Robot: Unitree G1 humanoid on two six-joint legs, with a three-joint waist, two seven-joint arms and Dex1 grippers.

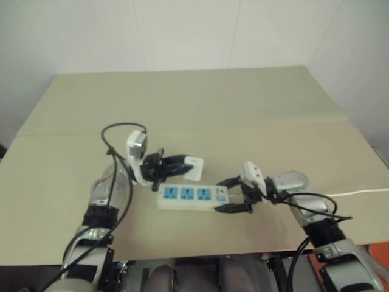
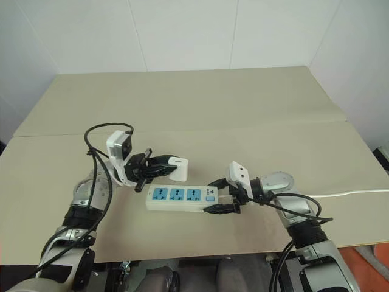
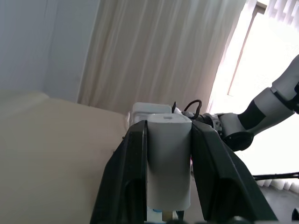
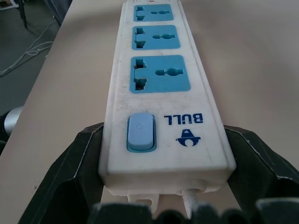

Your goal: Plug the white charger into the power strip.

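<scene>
The white charger is pinched between the black fingers of my left gripper, which is shut on it. It hovers just above and behind the power strip. In the left wrist view the charger stands between the two fingers. The power strip lies flat on the table with three blue sockets facing up. My right gripper clamps its switch end, one finger on each long side. The right wrist view shows the strip, its blue switch and the fingers against its sides.
The beige table has a seam running across its middle and walls behind it. The strip's thin white cable trails off toward the table's right edge. The near table edge runs just below both arms.
</scene>
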